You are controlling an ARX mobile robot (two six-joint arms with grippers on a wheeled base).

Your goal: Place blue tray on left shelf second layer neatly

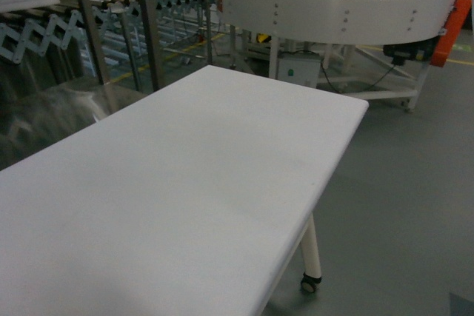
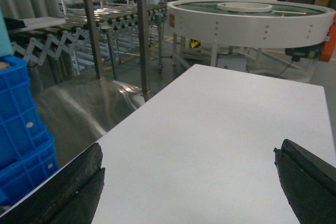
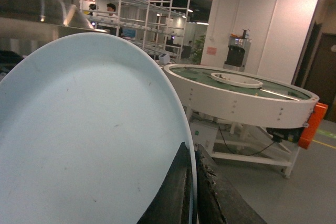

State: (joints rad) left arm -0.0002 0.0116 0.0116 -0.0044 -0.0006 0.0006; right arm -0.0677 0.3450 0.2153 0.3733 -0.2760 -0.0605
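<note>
The blue tray [image 3: 89, 140], pale, round and shallow, fills the left of the right wrist view, held up on edge. My right gripper [image 3: 191, 153] is shut on its rim, one finger on each side. My left gripper [image 2: 188, 153] hangs open over the white table [image 2: 220, 114] with nothing between its fingers [image 2: 79, 182]. The stainless-steel shelf stands left of the table: upright posts [image 1: 148, 20] and a shiny lower surface [image 1: 59, 109]. A steel shelf edge [image 3: 31, 17] shows behind the tray. Which tier is the second layer I cannot tell. Neither gripper appears in the head view.
Blue crates [image 2: 21, 129] are stacked at the table's left, beside the shelf. A large round white conveyor table [image 1: 333, 5] stands behind the table's far end. An extendable roller conveyor [image 1: 44, 31] runs behind the shelf posts. Grey floor [image 1: 407, 183] lies to the right.
</note>
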